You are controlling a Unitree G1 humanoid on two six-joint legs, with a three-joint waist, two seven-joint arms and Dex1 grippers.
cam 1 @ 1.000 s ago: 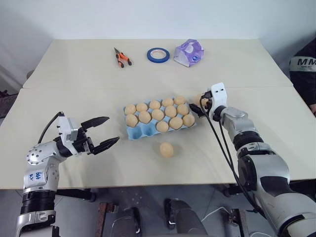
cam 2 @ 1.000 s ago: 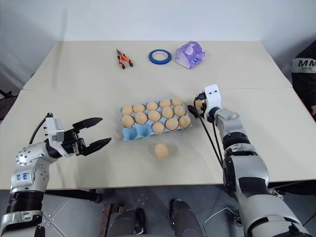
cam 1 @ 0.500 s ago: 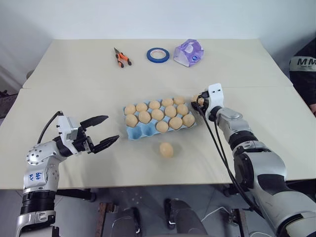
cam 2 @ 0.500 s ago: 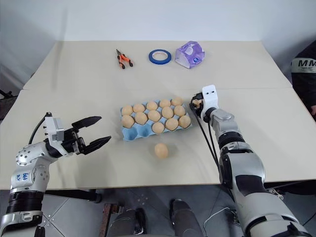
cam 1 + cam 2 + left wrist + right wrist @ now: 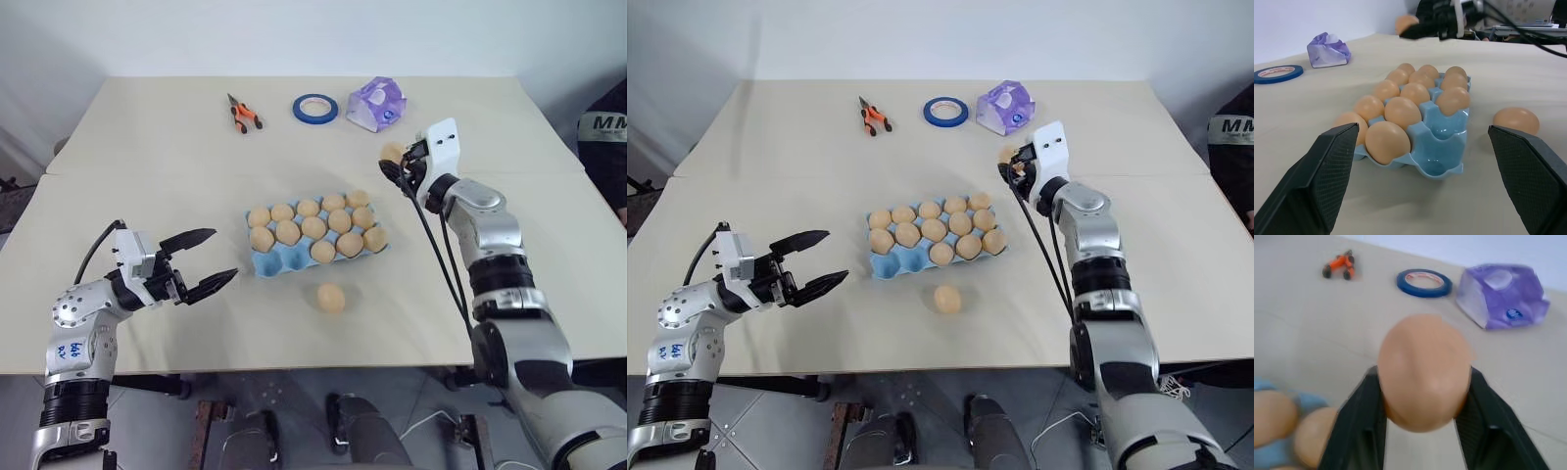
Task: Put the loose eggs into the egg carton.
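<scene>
Right wrist view gives me the clearest read: my right gripper [image 5: 1422,431] is clamped on one egg [image 5: 1424,372], a black finger pressed against each side of the shell. From the head camera I see that same gripper [image 5: 395,162] raised above the table [image 5: 147,196], beyond the far right corner of the egg carton [image 5: 284,262] and well apart from it, with the held egg at its tip.

The carton sits near the middle of the table, its cups holding tan eggs in three rows; two cups at the near left end show bare blue pulp. One loose egg [image 5: 331,298] lies on the table just in front of the carton's near edge, not touching it.

My left gripper [image 5: 201,261] hovers over the table to the left of the carton, fingers spread wide with nothing between them. Through the left wrist camera, the carton's short end faces that gripper, between its two fingers [image 5: 1317,181], and the loose egg lies off to one side.

At the far edge I see orange-handled pliers [image 5: 241,115], a blue tape ring [image 5: 314,108] and a purple packet [image 5: 374,104].
</scene>
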